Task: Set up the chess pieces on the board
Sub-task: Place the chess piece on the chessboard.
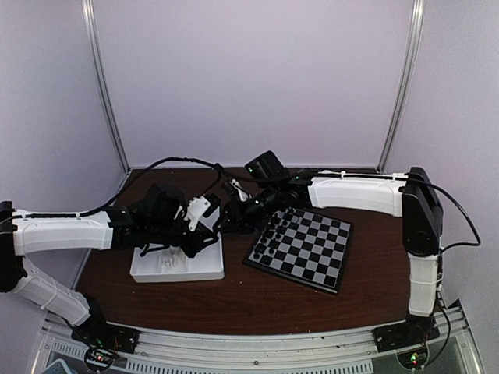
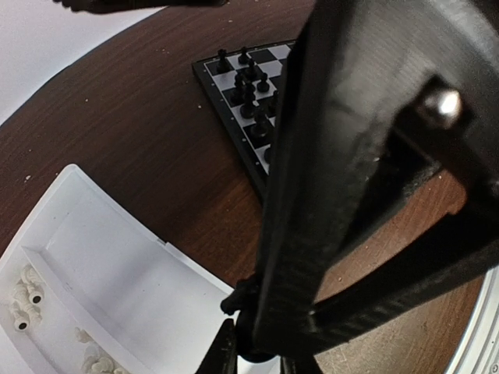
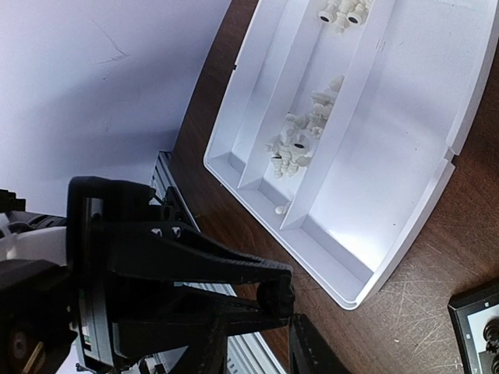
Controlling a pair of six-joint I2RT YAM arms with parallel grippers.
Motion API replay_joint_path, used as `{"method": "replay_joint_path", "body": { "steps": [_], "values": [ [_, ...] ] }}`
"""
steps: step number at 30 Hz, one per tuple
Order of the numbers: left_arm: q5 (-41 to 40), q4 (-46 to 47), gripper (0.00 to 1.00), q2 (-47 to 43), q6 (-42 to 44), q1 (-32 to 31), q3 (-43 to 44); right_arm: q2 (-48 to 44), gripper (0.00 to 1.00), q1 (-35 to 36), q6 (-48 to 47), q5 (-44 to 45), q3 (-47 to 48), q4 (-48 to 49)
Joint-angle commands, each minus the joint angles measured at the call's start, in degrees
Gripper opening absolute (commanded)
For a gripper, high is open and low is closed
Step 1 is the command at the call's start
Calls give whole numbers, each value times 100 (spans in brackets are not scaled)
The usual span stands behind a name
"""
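My left gripper [image 1: 204, 213] and right gripper [image 1: 232, 216] meet tip to tip above the gap between the white tray [image 1: 175, 271] and the board [image 1: 312, 249]. In the left wrist view my left gripper [image 2: 261, 362] is shut on a black chess piece [image 2: 245, 308], with the right gripper's big black finger [image 2: 335, 156] crossing in front. In the right wrist view my right gripper [image 3: 261, 354] stands open, its jaws on either side of that piece [image 3: 274, 296]. Several black pieces [image 1: 267, 248] stand along the board's left side [image 2: 249, 89]. White pieces [image 3: 292, 144] lie in the tray.
The tray [image 3: 405, 234] has long dividers, and more white pieces [image 2: 23, 308] lie in its narrow compartments. The board's corner [image 3: 475, 327] is just right of the tray. Brown table [image 1: 234, 300] lies in front, and white walls enclose the back and sides.
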Motion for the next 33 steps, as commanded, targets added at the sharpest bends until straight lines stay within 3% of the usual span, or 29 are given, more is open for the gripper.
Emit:
{"method": "replay_joint_path", "body": {
  "steps": [1, 4, 17, 19, 23, 33],
  "values": [
    [190, 441, 12, -88, 174, -69, -135, 194, 29, 6, 274, -22, 145, 93],
    [229, 455, 12, -114, 212, -99, -163, 237, 29, -11, 400, -55, 83, 231],
    [77, 439, 13, -47, 247, -154, -199, 204, 9, -26, 585, -196, -33, 473],
    [55, 458, 13, -41, 238, -154, -210, 185, 10, -37, 555, -170, -44, 440],
    [51, 448, 13, -44, 238, -163, -204, 192, 20, -34, 486, -143, -50, 342],
    [17, 424, 14, -90, 289, -172, -235, 1, 24, -42, 466, -107, -211, 292]
  ]
}}
